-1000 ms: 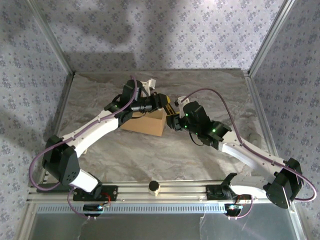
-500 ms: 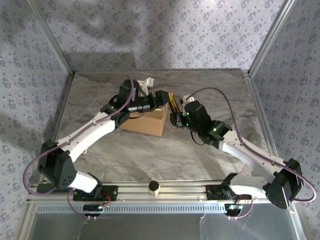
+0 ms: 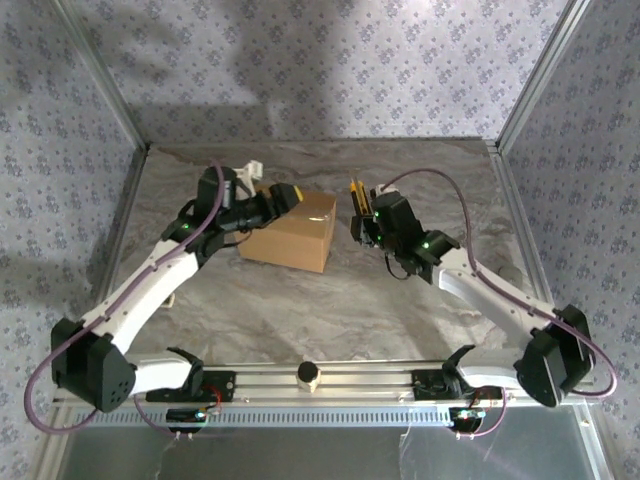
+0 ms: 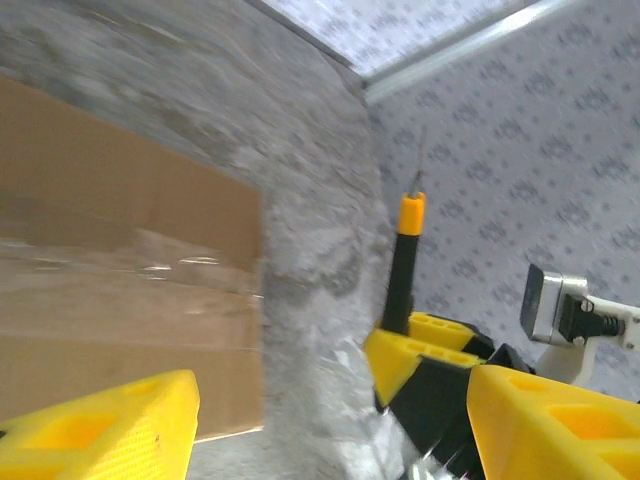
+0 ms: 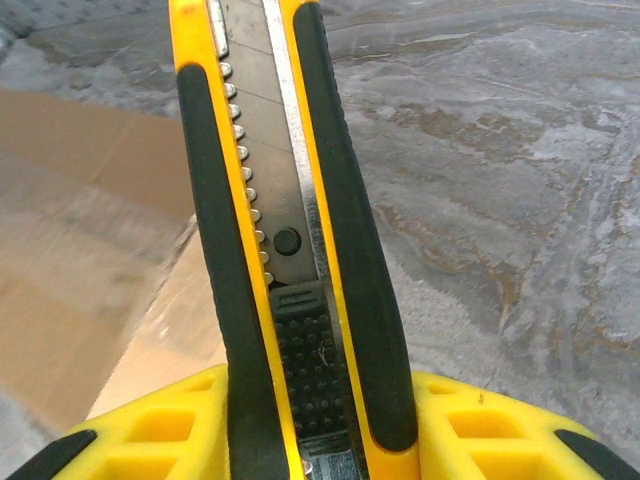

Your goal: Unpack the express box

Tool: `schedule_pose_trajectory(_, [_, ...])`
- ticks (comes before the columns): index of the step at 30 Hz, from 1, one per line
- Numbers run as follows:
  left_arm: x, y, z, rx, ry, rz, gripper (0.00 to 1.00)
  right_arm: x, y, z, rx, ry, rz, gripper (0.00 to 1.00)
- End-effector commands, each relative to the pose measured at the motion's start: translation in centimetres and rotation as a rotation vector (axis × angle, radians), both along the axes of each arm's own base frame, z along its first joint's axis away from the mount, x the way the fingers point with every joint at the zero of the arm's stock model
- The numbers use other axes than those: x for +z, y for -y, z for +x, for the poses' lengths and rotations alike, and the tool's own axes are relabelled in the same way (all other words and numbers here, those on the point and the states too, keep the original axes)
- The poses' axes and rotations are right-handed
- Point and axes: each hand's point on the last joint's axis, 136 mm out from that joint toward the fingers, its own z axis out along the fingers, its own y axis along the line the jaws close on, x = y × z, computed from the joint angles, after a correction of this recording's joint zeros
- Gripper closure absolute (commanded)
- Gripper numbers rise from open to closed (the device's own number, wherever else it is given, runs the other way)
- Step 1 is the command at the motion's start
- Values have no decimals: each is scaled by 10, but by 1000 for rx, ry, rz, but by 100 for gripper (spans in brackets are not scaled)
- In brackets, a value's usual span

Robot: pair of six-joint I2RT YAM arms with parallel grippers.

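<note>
The left pincer (image 3: 284, 195) reaches in from the left over the far left edge of the plain tan-brown rectangular cardboard carton (image 3: 291, 231). Its yellow fingers (image 4: 104, 428) stand wide apart with nothing between them. I cannot tell whether it touches the cardboard.

The carton sits on the grey marbled counter (image 3: 300, 310), a little left of centre, between the two arms. Its top flaps lie flat, and a strip of glossy clear tape (image 4: 130, 268) runs across the top.

Just right of the carton, and apart from it, the right pincer (image 3: 367, 222) is clamped on the lower handle of a yellow and black utility knife (image 5: 275, 230). The handle sits between the pincer's yellow fingers (image 5: 480, 432). The knife points up and away from the arm bases, its thin blade tip out at the far end, above the counter.
</note>
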Motion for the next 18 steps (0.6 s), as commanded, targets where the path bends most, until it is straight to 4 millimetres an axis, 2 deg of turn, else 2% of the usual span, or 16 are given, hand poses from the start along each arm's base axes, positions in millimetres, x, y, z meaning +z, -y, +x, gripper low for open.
schedule_pose_trajectory(1, [-16, -40, -2, 97, -35, 78, 29, 16, -1, 31, -9, 53, 8, 100])
schedule_pose_trajectory(3, [-28, -63, -1, 155, -64, 104, 29, 14, -1, 52, -19, 65, -12, 100])
schedule_pose_trajectory(6, [-45, -82, -2, 205, -97, 127, 29, 5, 0, 81, -35, 76, -43, 100])
schedule_pose_trajectory(7, [-49, -86, -2, 215, -108, 132, 29, 12, -2, 93, -42, 96, -37, 100])
schedule_pose_trajectory(11, [-63, -89, -4, 214, -135, 138, 29, -4, -6, 131, -66, 81, -47, 100])
schedule_pose_trajectory(14, [-70, -91, -4, 218, -138, 147, 29, -14, -17, 154, -48, 68, -42, 100])
schedule_pose_trajectory(18, [-77, -94, -3, 230, -146, 155, 29, -29, -33, 170, -14, 52, -38, 100])
